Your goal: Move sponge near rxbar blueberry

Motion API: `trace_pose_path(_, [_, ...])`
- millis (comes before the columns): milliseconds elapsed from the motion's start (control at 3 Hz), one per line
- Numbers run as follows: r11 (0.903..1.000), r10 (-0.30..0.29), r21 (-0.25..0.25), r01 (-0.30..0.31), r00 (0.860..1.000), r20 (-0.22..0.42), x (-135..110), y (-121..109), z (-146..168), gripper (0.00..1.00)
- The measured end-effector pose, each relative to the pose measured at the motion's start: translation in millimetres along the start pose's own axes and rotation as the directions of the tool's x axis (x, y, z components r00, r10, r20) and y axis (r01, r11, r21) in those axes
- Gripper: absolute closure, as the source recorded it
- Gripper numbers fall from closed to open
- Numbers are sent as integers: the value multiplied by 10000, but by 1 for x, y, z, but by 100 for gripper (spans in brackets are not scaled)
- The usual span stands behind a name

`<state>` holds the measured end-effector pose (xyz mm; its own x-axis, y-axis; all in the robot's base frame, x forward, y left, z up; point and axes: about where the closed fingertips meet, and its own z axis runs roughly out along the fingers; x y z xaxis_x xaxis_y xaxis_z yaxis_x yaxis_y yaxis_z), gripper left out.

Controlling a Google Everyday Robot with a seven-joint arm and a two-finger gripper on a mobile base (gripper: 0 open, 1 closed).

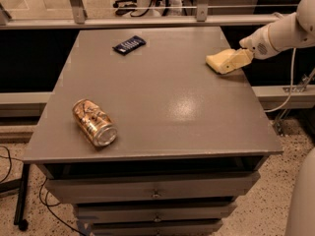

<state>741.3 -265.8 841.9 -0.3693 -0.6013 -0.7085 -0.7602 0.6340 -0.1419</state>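
The sponge (218, 63) is a pale yellow block lying at the right edge of the grey table (162, 102), toward the far side. My cream gripper (239, 58) reaches in from the right and sits right against the sponge's right end, low over the table. The white arm (283, 33) runs off to the upper right. The rxbar blueberry (129, 44) is a dark navy bar with white print, lying flat near the far edge, left of centre, well apart from the sponge.
A gold-orange drink can (94, 122) lies on its side near the front left of the table. A metal rail (147, 21) runs behind the far edge. Drawers (155, 193) sit below the front. A white cable (290, 92) hangs at the right.
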Motion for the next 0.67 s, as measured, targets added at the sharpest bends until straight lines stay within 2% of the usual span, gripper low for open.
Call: trace_pose_path(667, [9996, 83, -253, -81, 9999, 105, -1, 8, 10, 64])
